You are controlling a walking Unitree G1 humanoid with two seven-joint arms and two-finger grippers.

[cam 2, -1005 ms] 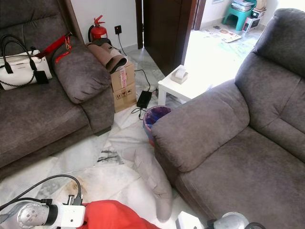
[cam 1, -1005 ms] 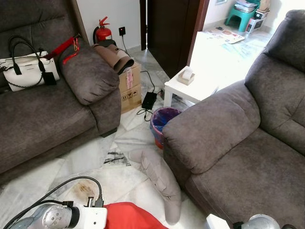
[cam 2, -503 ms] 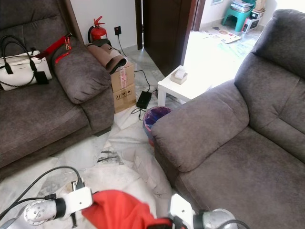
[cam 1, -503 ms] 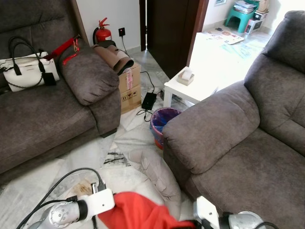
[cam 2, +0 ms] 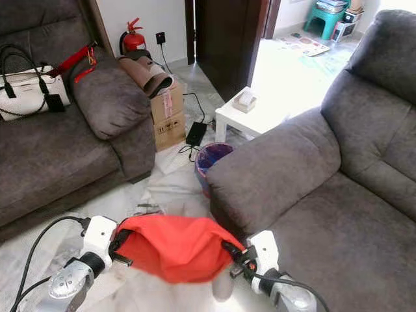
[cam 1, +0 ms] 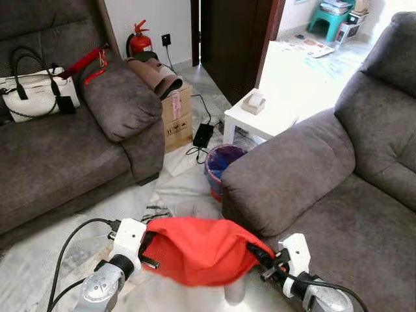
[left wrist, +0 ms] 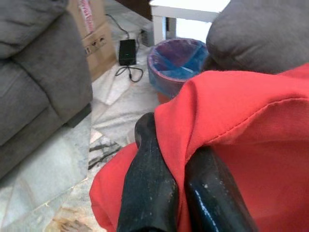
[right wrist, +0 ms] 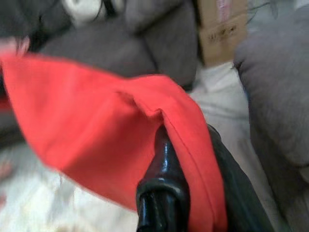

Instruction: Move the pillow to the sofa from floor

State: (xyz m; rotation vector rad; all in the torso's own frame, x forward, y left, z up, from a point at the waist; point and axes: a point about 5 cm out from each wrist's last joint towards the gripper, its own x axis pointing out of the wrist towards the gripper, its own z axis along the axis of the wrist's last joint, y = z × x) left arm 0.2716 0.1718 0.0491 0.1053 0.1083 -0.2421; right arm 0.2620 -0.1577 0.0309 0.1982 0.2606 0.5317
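On the far left, a plush brown sofa (cam 1: 58,149) carries a white handbag (cam 1: 36,94) with black handles at its back edge, and a red strap (cam 1: 88,62) lies over its rounded, bulging armrest. Just past that armrest stands a cardboard box (cam 1: 177,117) with a tan roll on top; a red fire extinguisher (cam 1: 140,40) stands by the wall behind it.

Low in front of us, our left gripper (cam 1: 151,250) has its two black fingers (left wrist: 149,183) pinched shut on one edge of the pillow (cam 1: 198,250), a soft red fabric one that sags like a sling. We hold it in the air above the pale marble floor (cam 1: 84,214), between the two sofas. Our right gripper (cam 1: 257,252) is likewise clamped on the opposite edge, its fingers (right wrist: 164,169) either side of a fold of cloth.

Beyond the pillow, a round purple bin (cam 1: 221,166) with a blue liner sits on the floor beside a low white table (cam 1: 260,120). On the right is a second sofa (cam 1: 331,188), grey-brown and velvety, with a broad padded arm.
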